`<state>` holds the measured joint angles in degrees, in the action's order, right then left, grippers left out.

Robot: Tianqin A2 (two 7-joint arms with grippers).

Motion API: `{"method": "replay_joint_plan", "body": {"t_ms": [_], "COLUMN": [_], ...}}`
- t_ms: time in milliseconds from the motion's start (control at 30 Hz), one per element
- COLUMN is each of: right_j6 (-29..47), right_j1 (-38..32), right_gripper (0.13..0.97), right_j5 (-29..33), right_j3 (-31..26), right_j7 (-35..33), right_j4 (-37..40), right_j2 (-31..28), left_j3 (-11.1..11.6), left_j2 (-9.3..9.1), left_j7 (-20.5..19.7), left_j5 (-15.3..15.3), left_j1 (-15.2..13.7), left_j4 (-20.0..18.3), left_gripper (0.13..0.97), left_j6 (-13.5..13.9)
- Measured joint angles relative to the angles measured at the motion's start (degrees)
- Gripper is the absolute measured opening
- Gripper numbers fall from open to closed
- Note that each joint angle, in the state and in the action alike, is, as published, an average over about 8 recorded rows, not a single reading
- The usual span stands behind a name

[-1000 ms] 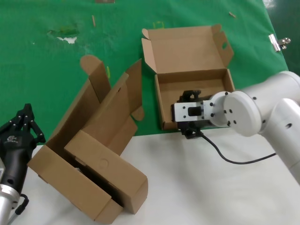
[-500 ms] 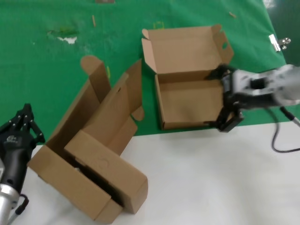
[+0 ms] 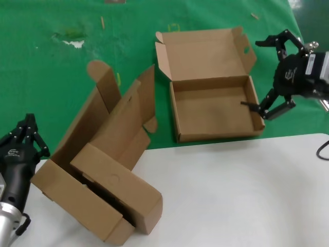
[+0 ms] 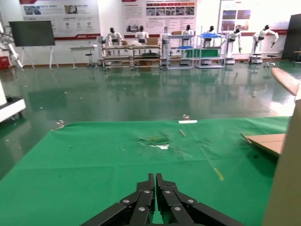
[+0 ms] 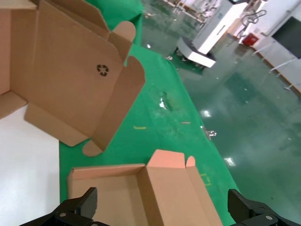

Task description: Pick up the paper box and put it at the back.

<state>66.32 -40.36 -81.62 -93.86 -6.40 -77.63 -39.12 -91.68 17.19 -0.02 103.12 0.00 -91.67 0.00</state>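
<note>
Since a moment ago, my right hand (image 3: 267, 77) has swung off the paper box (image 3: 213, 105) to its right edge, fingers spread wide. Left hand (image 3: 25, 135) waits pinched closed. Lying open on the green back (image 3: 61, 72), the box looks light, flimsy; I'd pinch its stiffer side wall.

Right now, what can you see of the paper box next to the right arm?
The paper box is a shallow brown corrugated cardboard mailer, open, its tray empty. The hinged lid lies folded back flat, with rounded tuck tabs and a small hole in one flap. It rests on the green cloth, near the white surface. The right end effector is spread open in the air, off to its right.
</note>
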Motion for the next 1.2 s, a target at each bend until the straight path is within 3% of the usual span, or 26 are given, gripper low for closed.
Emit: {"method": "replay_joint_plan", "body": {"t_ms": [267,567,833,967,1200], "right_j6": [-6.41,-14.58,-21.85,-25.56,-32.01], "right_j1": [3.83,8.81,13.26,15.53,19.43], "right_gripper": [0.959,0.966,0.966,0.966,0.966], "right_j5": [-1.89,-4.57,-6.96,-8.18,-10.28], "right_j3": [0.05,0.34,0.60,0.73,0.96], "right_j7": [0.83,1.59,2.27,2.61,3.21], "right_j4": [-1.41,-3.13,-4.67,-5.45,-6.80], "right_j2": [2.16,4.85,7.26,8.49,10.60], "left_j3": [0.00,0.00,0.00,0.00,0.00], "left_j2": [0.00,0.00,0.00,0.00,0.00], "left_j7": [0.00,0.00,0.00,0.00,0.01], "left_j5": [0.00,0.00,0.01,0.01,0.01], "left_j1": [0.00,0.00,0.00,0.00,0.00], "left_j4": [0.00,0.00,0.00,0.00,0.00], "left_gripper": [0.185,0.297,0.473,0.473,0.663], "left_j6": [0.00,0.00,0.00,0.00,0.00]}}
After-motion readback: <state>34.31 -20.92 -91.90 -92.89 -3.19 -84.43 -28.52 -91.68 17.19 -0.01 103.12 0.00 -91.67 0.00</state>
